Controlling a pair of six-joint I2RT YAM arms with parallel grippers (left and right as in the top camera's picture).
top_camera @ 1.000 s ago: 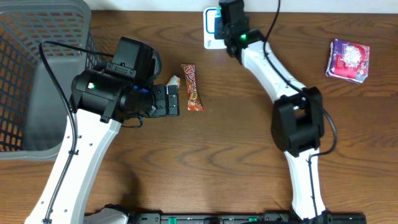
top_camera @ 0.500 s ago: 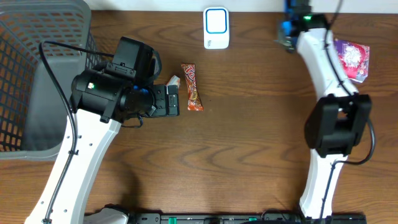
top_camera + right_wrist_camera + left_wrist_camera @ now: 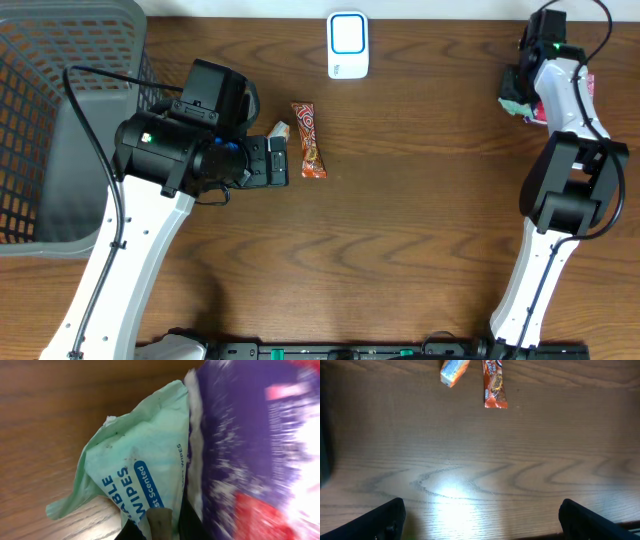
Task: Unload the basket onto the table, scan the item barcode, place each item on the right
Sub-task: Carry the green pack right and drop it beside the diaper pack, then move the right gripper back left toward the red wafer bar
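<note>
My right gripper (image 3: 519,93) is at the table's far right and shut on a pale green wipes packet (image 3: 135,460), whose edge is pinched between the jaws (image 3: 160,527). From overhead the wipes packet (image 3: 512,103) shows at the tip of the gripper. It hangs right beside a purple packet (image 3: 250,450). The white and blue scanner (image 3: 347,45) stands at the back middle, well left of this gripper. My left gripper (image 3: 272,161) hovers open over bare wood (image 3: 485,527), with nothing between its fingers.
An orange snack bar (image 3: 308,140) (image 3: 495,385) and a small white and orange packet (image 3: 278,129) (image 3: 454,370) lie just beyond the left gripper. A grey mesh basket (image 3: 60,245) fills the left end of the table.
The right arm has swung from the scanner at the back middle over to the far right, carrying the wipes packet next to the purple packet. The left arm has not moved.
</note>
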